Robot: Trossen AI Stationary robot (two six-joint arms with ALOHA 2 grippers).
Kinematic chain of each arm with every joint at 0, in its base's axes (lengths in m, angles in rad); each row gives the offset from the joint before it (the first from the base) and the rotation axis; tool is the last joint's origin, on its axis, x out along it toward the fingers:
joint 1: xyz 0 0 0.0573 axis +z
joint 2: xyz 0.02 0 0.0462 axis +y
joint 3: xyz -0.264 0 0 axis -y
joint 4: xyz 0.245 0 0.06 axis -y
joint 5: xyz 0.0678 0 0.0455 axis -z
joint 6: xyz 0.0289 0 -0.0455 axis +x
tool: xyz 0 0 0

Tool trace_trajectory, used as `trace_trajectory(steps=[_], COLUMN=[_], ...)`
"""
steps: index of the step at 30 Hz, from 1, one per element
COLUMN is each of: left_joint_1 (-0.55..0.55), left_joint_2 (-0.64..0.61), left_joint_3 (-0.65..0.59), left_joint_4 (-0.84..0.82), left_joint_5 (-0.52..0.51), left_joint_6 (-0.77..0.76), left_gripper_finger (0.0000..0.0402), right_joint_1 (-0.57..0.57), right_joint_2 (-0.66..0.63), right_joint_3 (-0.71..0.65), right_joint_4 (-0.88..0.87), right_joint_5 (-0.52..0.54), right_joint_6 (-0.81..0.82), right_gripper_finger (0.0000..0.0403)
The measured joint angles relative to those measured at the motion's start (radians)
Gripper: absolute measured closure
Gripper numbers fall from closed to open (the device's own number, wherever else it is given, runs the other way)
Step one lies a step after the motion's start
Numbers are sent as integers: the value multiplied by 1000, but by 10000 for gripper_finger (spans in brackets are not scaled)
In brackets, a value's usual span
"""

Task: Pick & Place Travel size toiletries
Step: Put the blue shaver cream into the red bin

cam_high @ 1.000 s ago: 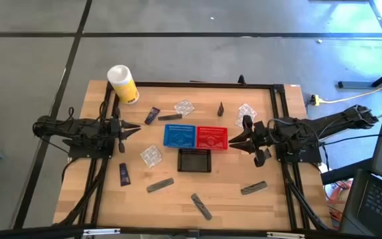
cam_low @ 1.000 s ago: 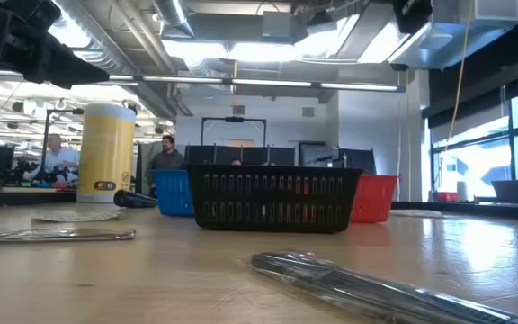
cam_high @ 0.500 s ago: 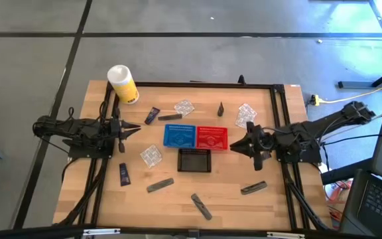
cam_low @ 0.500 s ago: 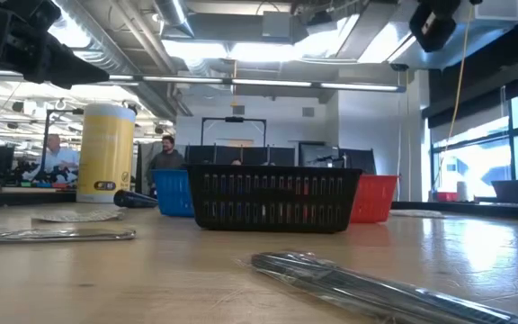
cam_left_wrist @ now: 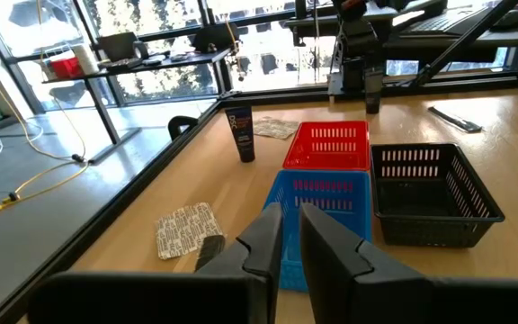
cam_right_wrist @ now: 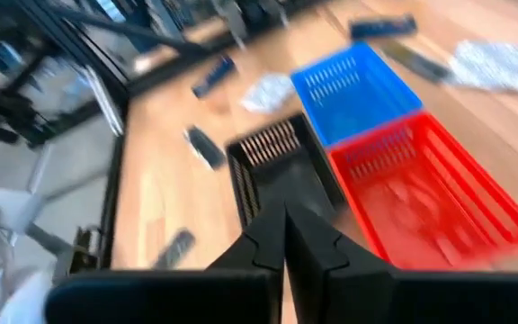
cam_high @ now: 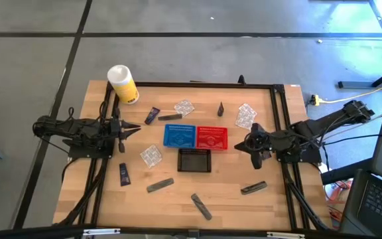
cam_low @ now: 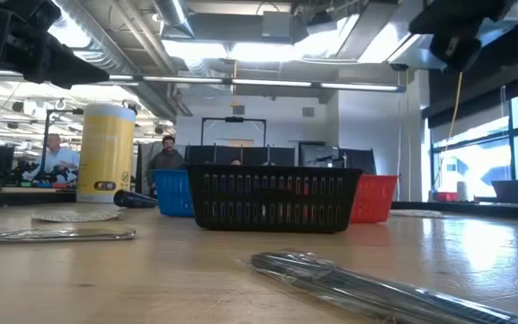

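- Wooden table point(cam_high: 231, 179) with a black frame stands on a grey floor.
- Three small baskets sit in the middle of the table: a blue basket point(cam_high: 179, 137), a red basket point(cam_high: 211, 138) touching it, and a black basket point(cam_high: 195, 160) just in front of them.
- A white-and-yellow can point(cam_high: 122, 83) stands upright at a far corner on the left arm's side.
- The toiletries lie spread around the baskets, none inside them.
- A clear packet point(cam_high: 151, 156) lies near the blue basket, and two more, point(cam_high: 184, 107) and point(cam_high: 245, 114), lie behind the baskets.
- A navy tube point(cam_high: 152, 115) and a grey tube point(cam_high: 170, 117) lie close together behind the blue basket.
- Another navy tube point(cam_high: 123, 174) lies near the left arm.
- Three more grey tubes lie at the front: point(cam_high: 160, 185), point(cam_high: 201, 206) and point(cam_high: 253, 188).
- A small black piece point(cam_high: 221, 108) sits behind the red basket.
- The left gripper point(cam_high: 132, 129) hangs at the left side, its fingers point(cam_left_wrist: 261, 243) close together with a thin gap, holding nothing.
- The right gripper point(cam_high: 241, 145) hangs beside the red basket, its fingers point(cam_right_wrist: 268, 236) pressed together, holding nothing.
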Motion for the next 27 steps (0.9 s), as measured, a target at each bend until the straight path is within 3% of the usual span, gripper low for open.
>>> trace_trajectory(steps=[8,11,17,27], left_joint_1=[0,0,0,0], left_joint_2=[0,0,0,0], left_joint_3=[0,0,0,0], left_joint_4=[0,0,0,0], left_joint_5=[0,0,0,0], left_joint_6=[0,0,0,0], left_gripper_finger=[366,366,363,366], right_joint_1=[-9,-9,-8,-8], right_joint_2=[14,32,100,232], right_joint_3=[262,297,298,298], right_joint_4=[-516,-640,-866,-948], right_joint_5=[26,7,-129,-280], right_joint_6=[191,289,513,570], right_gripper_finger=[397,400,400,384])
